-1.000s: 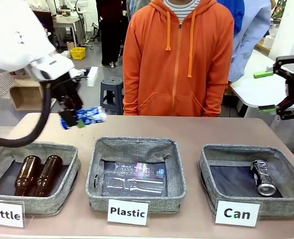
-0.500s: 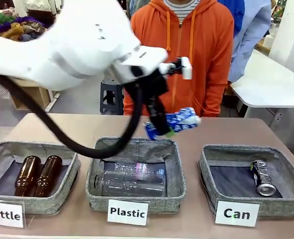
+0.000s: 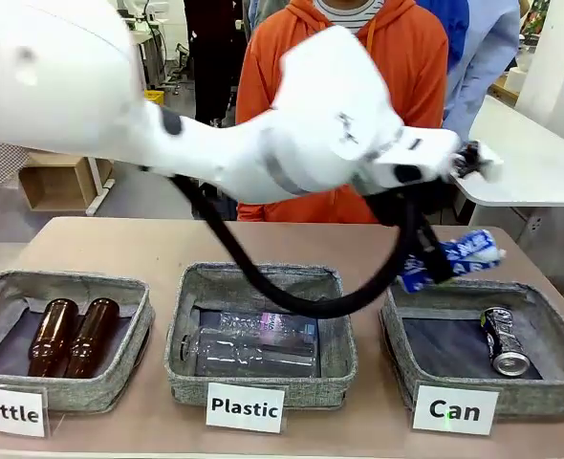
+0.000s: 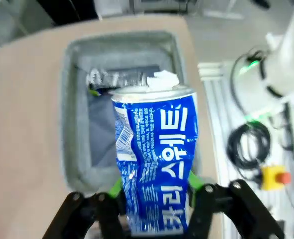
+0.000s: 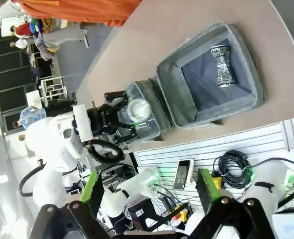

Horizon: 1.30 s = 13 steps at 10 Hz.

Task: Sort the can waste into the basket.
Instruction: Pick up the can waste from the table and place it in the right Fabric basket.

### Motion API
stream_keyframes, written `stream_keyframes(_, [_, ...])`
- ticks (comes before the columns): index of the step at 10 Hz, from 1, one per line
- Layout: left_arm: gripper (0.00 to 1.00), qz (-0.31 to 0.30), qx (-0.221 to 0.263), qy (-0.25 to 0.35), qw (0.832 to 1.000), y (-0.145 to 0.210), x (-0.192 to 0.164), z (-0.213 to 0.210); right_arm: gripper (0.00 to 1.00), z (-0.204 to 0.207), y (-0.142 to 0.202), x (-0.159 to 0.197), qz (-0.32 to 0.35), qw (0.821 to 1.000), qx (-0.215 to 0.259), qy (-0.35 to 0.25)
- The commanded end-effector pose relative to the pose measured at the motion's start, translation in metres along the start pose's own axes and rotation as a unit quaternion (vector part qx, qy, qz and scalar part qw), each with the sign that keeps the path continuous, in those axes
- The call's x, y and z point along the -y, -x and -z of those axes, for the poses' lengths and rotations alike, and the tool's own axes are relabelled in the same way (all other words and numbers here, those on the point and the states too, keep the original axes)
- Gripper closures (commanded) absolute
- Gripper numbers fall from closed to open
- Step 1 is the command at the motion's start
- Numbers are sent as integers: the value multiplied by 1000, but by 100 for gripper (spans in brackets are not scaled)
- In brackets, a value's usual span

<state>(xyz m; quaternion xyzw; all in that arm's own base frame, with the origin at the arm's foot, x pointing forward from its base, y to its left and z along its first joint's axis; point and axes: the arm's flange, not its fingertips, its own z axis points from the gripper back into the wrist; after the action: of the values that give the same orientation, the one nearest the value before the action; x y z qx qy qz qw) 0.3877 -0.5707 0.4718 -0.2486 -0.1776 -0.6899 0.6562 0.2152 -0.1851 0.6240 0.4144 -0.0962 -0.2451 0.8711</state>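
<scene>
My left gripper is shut on a crumpled blue can with white lettering and holds it in the air over the far left corner of the grey "Can" basket. A dark can with a silver end lies inside that basket at the right. In the left wrist view the blue can stands between the fingers of my left gripper, above the basket. The right wrist view looks down from high up on the basket, the dark can and the blue can's end; my right gripper is open and empty.
The "Plastic" basket in the middle holds clear bottles. The "Bottle" basket at the left holds two brown bottles. A person in an orange hoodie stands at the table's far side. My left arm spans the middle.
My left arm has swung from the far left across the table to the right, carrying the blue can over the "Can" basket. My right gripper has left the front view's right edge.
</scene>
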Motion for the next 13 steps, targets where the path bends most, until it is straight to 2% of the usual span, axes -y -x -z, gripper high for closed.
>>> stream_keyframes(1, [61,-31,-30,29,999,-49,-24,36,0,7,-1,-10,2,1000,-6,2])
stream_keyframes(3, [61,-42,-48,18,998,-61,-27,73,0,7,-1,-10,2,1000,-6,2])
stream_keyframes(4, [61,-25,-22,13,999,-25,-11,50,0,7,-1,-10,2,1000,-6,2])
stream_keyframes(9, [61,-34,-29,7,999,-33,-19,56,0,7,-1,-10,2,1000,-6,2])
stream_keyframes(10, [8,-30,-39,13,999,-28,-22,44,0,7,-1,-10,2,1000,-6,2])
stream_keyframes(12, [0,-32,-31,18,999,-27,-23,37,0,7,-1,-10,2,1000,-6,2])
stream_keyframes(13, [0,-32,-28,20,999,-28,-23,38,0,7,-1,-10,2,1000,-6,2])
